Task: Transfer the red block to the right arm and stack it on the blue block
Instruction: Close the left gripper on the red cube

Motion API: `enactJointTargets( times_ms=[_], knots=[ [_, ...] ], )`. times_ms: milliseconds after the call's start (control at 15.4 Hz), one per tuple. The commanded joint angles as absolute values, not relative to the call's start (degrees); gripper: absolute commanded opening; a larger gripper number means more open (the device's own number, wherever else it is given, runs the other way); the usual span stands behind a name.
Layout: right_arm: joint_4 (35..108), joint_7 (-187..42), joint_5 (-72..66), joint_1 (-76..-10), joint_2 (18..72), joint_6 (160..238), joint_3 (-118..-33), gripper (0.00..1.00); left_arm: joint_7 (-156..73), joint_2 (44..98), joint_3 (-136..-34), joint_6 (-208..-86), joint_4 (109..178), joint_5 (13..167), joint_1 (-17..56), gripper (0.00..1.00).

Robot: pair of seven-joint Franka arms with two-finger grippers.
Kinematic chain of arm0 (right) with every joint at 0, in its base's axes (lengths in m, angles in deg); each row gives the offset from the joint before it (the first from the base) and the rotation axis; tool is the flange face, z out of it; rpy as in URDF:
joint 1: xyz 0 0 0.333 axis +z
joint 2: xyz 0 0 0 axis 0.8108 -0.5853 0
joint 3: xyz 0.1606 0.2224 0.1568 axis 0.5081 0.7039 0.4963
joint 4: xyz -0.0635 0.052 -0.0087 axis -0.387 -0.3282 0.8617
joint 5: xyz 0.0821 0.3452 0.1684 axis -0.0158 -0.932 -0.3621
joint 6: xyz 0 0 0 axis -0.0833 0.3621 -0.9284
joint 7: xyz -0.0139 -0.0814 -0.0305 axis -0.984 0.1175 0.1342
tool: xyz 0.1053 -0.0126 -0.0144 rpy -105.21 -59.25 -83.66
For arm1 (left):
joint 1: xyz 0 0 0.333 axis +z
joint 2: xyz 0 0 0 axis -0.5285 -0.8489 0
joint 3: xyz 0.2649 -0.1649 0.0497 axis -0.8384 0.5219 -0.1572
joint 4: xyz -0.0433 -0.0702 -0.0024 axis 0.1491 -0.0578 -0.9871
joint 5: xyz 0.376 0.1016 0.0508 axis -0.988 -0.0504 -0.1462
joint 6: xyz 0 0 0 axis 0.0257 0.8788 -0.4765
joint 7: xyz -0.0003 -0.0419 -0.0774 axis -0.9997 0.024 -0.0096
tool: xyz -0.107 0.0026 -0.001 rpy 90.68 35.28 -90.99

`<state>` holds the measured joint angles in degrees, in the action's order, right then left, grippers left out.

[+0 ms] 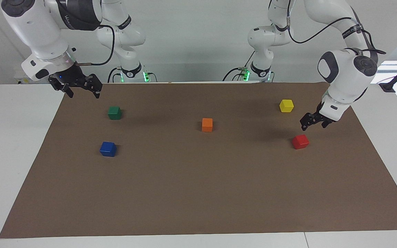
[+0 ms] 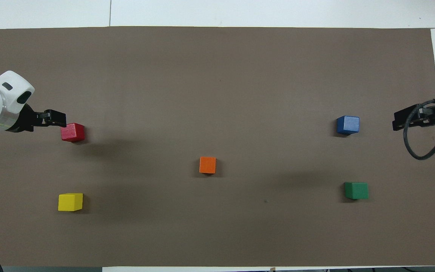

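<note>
Hovering empty, fingers parted, left gripper [image 1: 314, 122] near red block [image 1: 300, 141]: off-centre descent risks nudging it aside.

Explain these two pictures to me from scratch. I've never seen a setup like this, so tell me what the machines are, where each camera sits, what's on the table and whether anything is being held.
These are two white robot arms, each ending in a black two-finger gripper. One picture is taken from across the table, facing the robots; the other looks down from above their own end, so the sides appear swapped.

A brown mat covers the table. Five small cubes rest on it, apart from one another: the red block, a yellow cube, an orange cube in the middle, a green cube and the blue block.

Nothing is held. The left gripper hangs open well above the mat beside the red block, not touching it. The right gripper waits, open, raised at its end of the table.
</note>
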<state>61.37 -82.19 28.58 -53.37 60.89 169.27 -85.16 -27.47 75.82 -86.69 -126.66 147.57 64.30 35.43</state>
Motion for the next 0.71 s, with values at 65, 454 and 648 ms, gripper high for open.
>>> enactJointTargets(
  times_ms=[65,454,648],
  knots=[
    [63.1,-80.5,27.7,-54.4,62.4,169.8,-84.6,1.00,-27.0,75.2,-86.7,-134.5,152.8,64.3,35.8,1.00],
    [63.1,-80.2,27.7,-54.4,62.4,169.8,-84.6,1.00,-27.4,73.0,-86.7,-139.6,155.4,64.4,35.9,1.00],
    [63.2,-78.9,27.7,-54.4,62.4,170.8,-84.6,1.00,-27.8,70.8,-86.7,-141.3,155.5,64.4,35.9,1.00]
  ],
)
